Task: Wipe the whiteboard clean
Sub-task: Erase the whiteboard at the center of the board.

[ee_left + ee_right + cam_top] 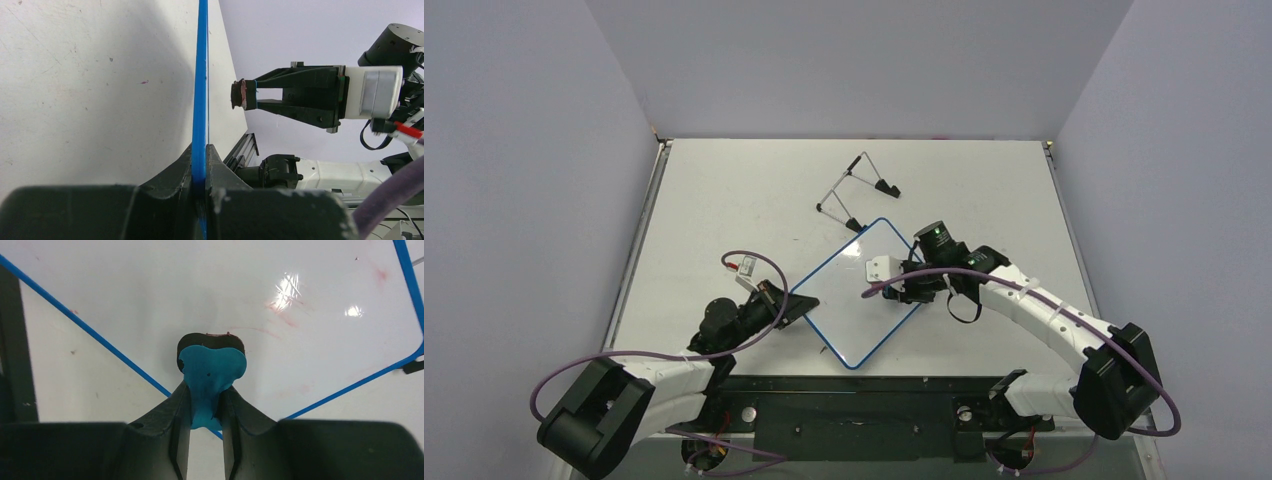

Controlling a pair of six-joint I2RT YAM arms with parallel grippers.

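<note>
A white table, faintly scuffed, fills the booth, hemmed in by plain pale lilac walls: back wall, left wall, right wall. The light falls soft and even. A grey strip edges the table's left side, and a black plate spans its near edge.

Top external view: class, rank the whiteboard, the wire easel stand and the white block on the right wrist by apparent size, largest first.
1. whiteboard
2. wire easel stand, thin but spread wide
3. white block on the right wrist, raised nearer the camera yet clearly the smallest
</note>
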